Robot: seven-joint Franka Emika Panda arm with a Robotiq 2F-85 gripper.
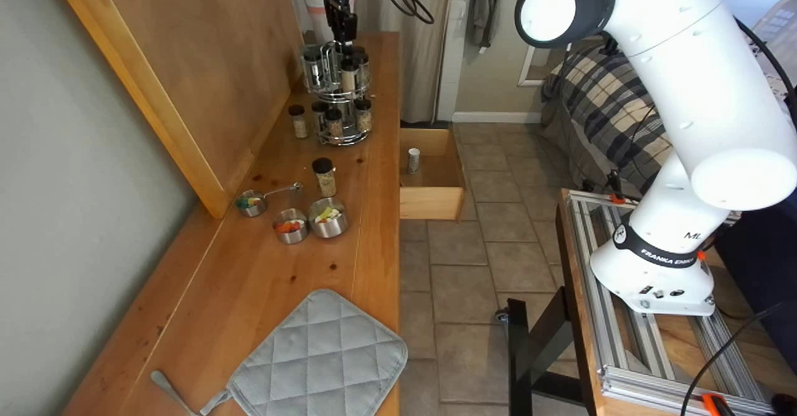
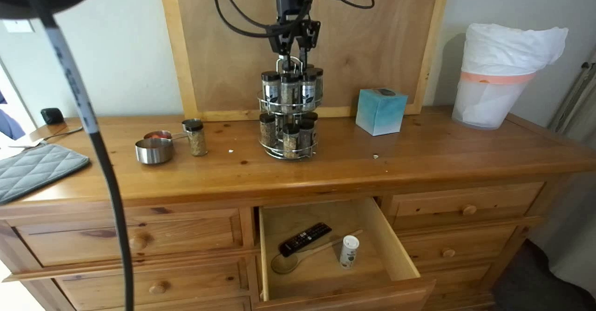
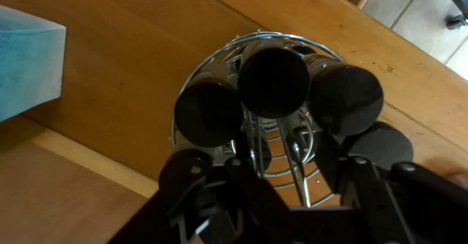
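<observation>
The silvery, round, two-tier wire rack is shiny metal; its clear cylindrical jars look glassy, their round black caps like plastic. Beneath the rack, the orange-brown wooden dresser top is glossy. Well apart from the rack, the grey, square, quilted cloth pot holder is matt.

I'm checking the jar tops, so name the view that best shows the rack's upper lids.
The wrist view: it looks down on the upper lids, though the claw partly covers some. Both exterior views show them smaller and more from the side.
</observation>
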